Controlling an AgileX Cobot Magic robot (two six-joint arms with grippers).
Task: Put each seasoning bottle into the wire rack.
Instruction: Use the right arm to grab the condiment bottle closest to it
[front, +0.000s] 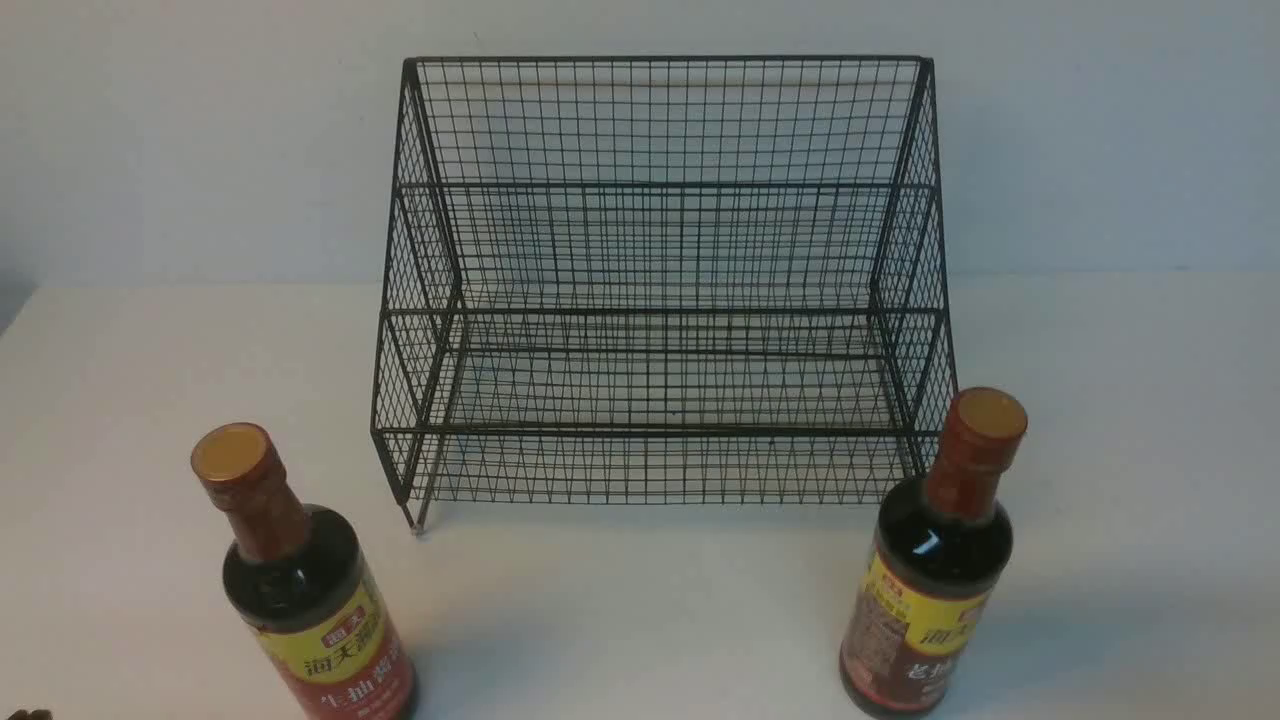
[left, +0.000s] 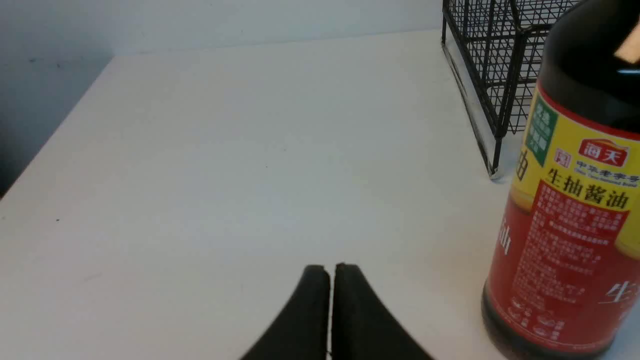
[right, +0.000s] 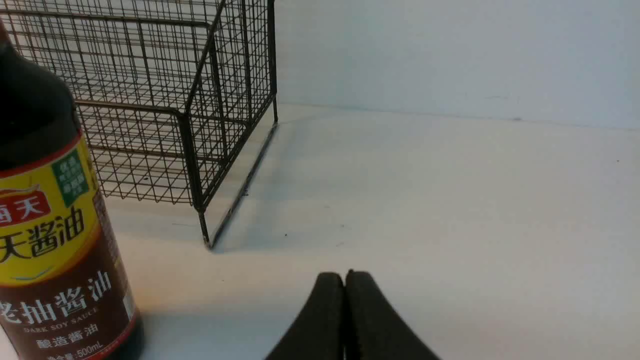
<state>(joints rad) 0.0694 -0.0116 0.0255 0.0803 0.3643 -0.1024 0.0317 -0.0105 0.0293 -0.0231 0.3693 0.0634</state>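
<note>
Fingers (left: 310, 310) of the left tool (left: 330, 270) lie pressed together, tips meeting with only a hairline seam between them, and they grip nothing. The right tool (right: 344, 277) is the same, its two black tips closed against each other and empty. Both hang low over the white tabletop (front: 650, 600). Neither touches a bottle. Beside the left tool, apart from it, the redder-label bottle (front: 305, 590) stands upright on the tabletop, tan cap on. It sits toward the robot from the left front corner of the wire rack (front: 660, 290), with a clear gap to that corner's small foot. Beside the right tool the browner-label bottle (front: 930, 570) also stands upright and capped. It is close to the rack's right front corner; the front view shows its cap overlapping the mesh, while the right wrist view shows bare surface between its base and the corner foot. Both bottles are outside the rack. The rack's open side faces the robot, a low front rail bounds the lower tier, and the upper tier steps up behind it below the tall back. Between the bottles a broad strip of bare tabletop runs to the rack's front. Farther out, the tabletop's left edge drops away in the left wrist view, and the pale wall (front: 200, 130) rises behind the rack.
</note>
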